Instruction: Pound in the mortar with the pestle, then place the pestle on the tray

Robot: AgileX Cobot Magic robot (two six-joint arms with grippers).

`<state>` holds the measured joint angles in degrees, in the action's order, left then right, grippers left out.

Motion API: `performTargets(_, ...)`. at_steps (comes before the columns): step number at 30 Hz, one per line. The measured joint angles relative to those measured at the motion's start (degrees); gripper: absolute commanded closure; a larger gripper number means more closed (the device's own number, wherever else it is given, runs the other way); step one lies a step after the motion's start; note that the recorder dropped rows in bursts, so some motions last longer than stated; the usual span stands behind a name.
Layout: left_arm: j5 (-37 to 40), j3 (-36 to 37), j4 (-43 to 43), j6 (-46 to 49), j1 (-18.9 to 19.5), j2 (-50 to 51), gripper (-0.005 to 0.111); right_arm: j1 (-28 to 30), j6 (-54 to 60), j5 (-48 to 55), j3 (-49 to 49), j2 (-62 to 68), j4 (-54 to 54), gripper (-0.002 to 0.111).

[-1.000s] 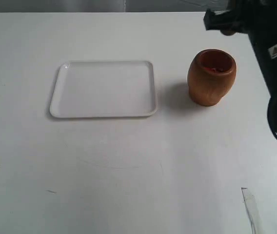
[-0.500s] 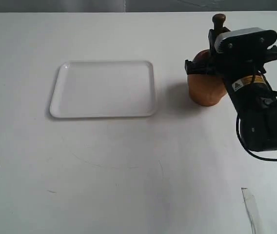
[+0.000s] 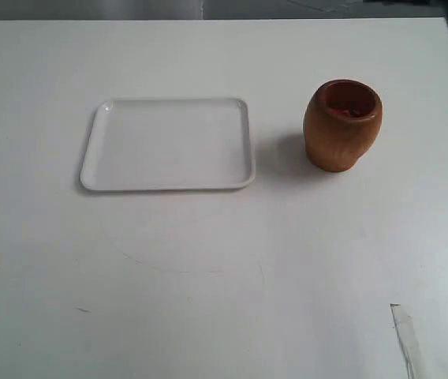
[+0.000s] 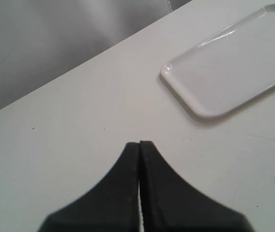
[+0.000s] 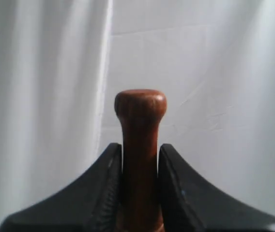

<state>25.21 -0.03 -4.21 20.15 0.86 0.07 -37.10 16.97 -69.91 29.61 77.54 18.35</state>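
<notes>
Right end effector first: its two black fingers are clamped on the thin handle of the pestle, one on each side and touching the wood, with the small rounded knob standing out beyond the tips. The pestle's thick end is hidden below the fingers, and the club shows only in the right wrist view, held up against a pale, softly folded cloth that hangs behind it. Where it is relative to the counter I cannot tell. The left end effector is pressed together with only a hairline seam between its fingers, gripping nothing, and it hangs over the counter well short of that surface's far edge, where a grey backdrop begins. A rounded corner of the tray lies a little way beyond its tips. From the exterior view the counter is a broad matte white top with a few small dark specks and a pale streak toward the near right. A strip of grey room shows along the far edge, and a dark patch sits at the far right corner. The tray lies flat left of centre, its plain white floor showing inside the low rim. The mortar stands upright to the right of it, well apart from the tray, throwing a soft shadow toward it. Its mouth faces up, reddish inside, with something small and red at the bottom, too small to make out.
</notes>
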Motion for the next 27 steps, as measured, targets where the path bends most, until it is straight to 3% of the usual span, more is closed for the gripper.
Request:
performTargets(7, 0.0, 0.0, 0.0, 0.0, 0.0, 0.0, 0.107, 0.0, 2.5, 2.5, 0.0, 3.3, 2.5, 0.108)
performTargets(19, 0.0, 0.0, 0.0, 0.0, 0.0, 0.0, 0.107, 0.0, -3.3, 0.9, 0.3, 28.7, 5.4, 0.108)
performTargets(23, 0.0, 0.0, 0.0, 0.0, 0.0, 0.0, 0.107, 0.0, -3.6, -4.4, 0.4, 32.1, 5.4, 0.108)
performTargets(27, 0.0, 0.0, 0.0, 0.0, 0.0, 0.0, 0.107, 0.0, -3.6, -2.8, 0.3, 30.0, 5.1, 0.108)
